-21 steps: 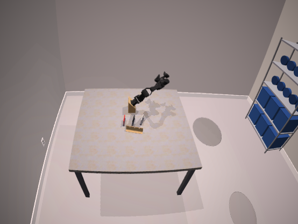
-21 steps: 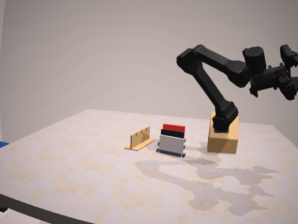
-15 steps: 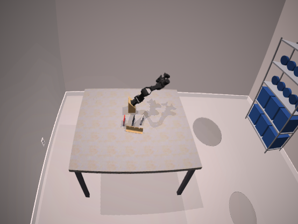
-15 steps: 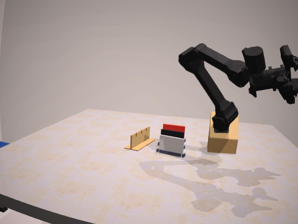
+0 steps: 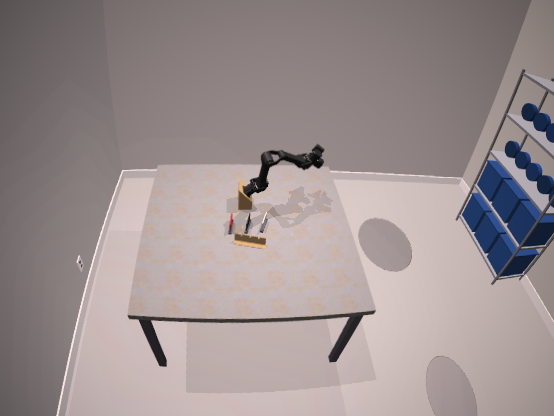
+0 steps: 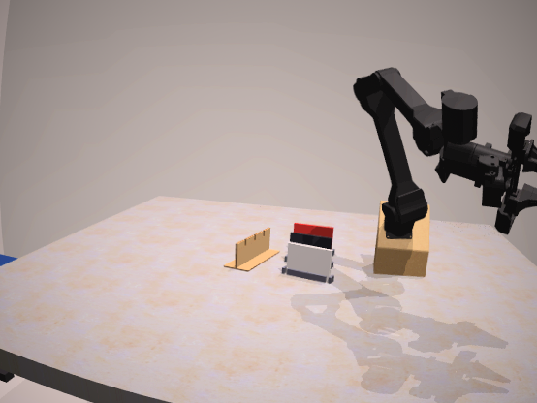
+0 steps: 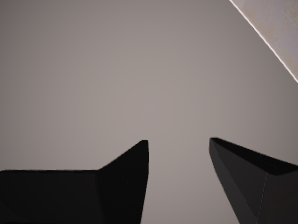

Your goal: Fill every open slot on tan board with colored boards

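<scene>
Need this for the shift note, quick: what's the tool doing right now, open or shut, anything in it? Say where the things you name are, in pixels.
Tool (image 5: 320,158) (image 7: 178,145): open, partway, with nothing between its fingers.

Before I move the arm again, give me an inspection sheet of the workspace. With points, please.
Surface: pale mottled table (image 5: 200,280) (image 6: 160,310), arm's shadow across it.
Tan board (image 5: 250,241) (image 6: 253,247): standing, slots along its top edge, no colored board in them.
Colored boards: red (image 5: 231,223) (image 6: 313,229), black (image 5: 248,223) (image 6: 311,239) and white (image 5: 264,223) (image 6: 310,260), upright in holders beside the tan board.
Clutter: nothing seen.
Gripper (image 5: 320,156) (image 7: 178,145): raised away from the boards, fingers apart, nothing between them.
Cables: nothing seen.
Surroundings: shelf rack (image 5: 502,136) with blue boxes and round blue items; wall outlet (image 5: 80,263).
</scene>
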Motion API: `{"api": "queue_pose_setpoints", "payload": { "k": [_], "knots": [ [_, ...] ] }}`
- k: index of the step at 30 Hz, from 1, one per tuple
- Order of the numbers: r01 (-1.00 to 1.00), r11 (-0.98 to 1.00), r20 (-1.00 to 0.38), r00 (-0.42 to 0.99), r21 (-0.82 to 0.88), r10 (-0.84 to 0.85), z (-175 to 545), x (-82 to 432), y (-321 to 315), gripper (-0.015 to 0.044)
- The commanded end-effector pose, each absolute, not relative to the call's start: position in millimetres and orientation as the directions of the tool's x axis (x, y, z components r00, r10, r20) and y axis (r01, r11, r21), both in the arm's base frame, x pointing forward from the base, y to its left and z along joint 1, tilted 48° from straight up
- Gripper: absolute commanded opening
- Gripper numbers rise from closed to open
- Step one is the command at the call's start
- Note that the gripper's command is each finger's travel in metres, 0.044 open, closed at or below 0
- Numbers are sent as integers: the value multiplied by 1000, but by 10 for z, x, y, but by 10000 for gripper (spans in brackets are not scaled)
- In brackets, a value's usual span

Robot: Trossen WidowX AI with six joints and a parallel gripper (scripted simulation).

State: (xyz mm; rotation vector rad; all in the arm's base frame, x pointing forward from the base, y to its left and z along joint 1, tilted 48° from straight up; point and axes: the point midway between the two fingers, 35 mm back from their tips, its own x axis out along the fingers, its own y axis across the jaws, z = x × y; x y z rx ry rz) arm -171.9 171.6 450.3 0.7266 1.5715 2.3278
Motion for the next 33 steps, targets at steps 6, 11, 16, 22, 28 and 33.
{"api": "queue_pose_setpoints", "payload": {
  "k": [6, 11, 16, 22, 28, 33],
  "knots": [
    [-144, -416, 201, -707, 898, 678, 4462, -1278, 2254, 188],
    [-264, -396, 167, -608, 880, 776, 4440, -973, 2483, 188],
    [-407, -341, 130, -464, 847, 876, 4417, -536, 2705, 188],
    [-541, -278, 126, -300, 794, 946, 4447, -77, 2811, 188],
    [-675, -103, 65, -82, 730, 995, 4381, 578, 2896, 188],
    [-709, 21, 18, 48, 705, 999, 4310, 986, 2886, 188]
  ]
}}
